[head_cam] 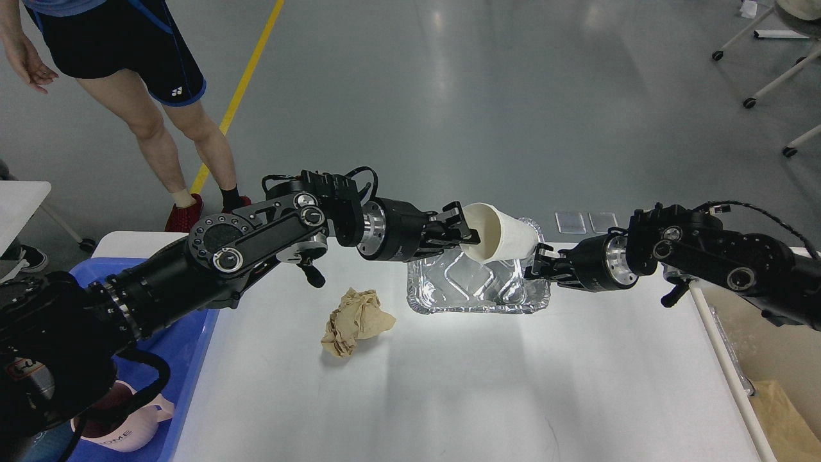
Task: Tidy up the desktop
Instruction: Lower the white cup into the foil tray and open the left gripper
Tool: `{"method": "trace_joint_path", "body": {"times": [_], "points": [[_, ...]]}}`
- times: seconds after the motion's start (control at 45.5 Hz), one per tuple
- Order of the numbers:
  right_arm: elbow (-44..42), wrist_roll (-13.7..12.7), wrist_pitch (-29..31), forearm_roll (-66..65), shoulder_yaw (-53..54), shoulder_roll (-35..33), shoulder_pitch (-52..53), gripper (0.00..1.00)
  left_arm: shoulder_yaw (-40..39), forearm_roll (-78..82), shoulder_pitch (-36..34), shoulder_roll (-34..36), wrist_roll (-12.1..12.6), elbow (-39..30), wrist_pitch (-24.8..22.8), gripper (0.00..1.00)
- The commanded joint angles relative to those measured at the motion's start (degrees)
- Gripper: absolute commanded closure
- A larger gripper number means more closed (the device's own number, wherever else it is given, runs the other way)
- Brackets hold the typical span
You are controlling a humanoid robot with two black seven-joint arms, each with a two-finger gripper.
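From the head view, the desktop (449, 385) fills the lower middle of the frame, white and plain, running from the blue tray (192, 340) at the lower left edge to the cream bin (776, 359) at the lower right. My left arm comes in from the lower left and reaches toward the centre; my left gripper (463, 230) sits just above the middle of the frame, its fingers closed on the rim of a white paper cup (500, 239), one finger inside the mouth and one outside. The cup is tilted on its side, mouth pointing left toward that gripper, and it hangs over the far part of a shiny foil tray (478, 282) that rests on the desktop at centre. My right arm comes in from the right edge, and my right gripper (537, 263) lies just right of the cup's base and over the foil tray's right rim; its fingers are dark and bunched up in this view, so I cannot tell whether they are apart or together, nor whether they touch the cup. Left of the foil tray, well apart from it, a crumpled ball of brown paper (356, 321) lies on the desktop. In the blue tray at the lower left corner sits a pale pink mug (128, 427), partly hidden by my left arm. A person's bare legs (173, 135) stand on the grey floor at the upper left.
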Motion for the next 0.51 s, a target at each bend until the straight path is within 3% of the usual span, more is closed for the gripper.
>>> {"method": "trace_joint_path", "body": {"times": [0.0,0.264,0.484], "points": [[0.1,0.0,0.0,0.0,0.0,-0.1,0.0,1.0,0.0,-0.1,0.1,-2.0,0.2,1.3,0.9,0.25],[0.0,-0.1,0.0,0.0,0.0,0.0,0.0,1.0,-0.1,-0.9,0.1,-3.0,0.3,1.7,1.4,0.12],[0.0,0.0,0.0,0.0,0.1,0.0,0.0,1.0,0.0,-0.9,0.1,-3.0,0.4,1.7,1.5,0.1]]}}
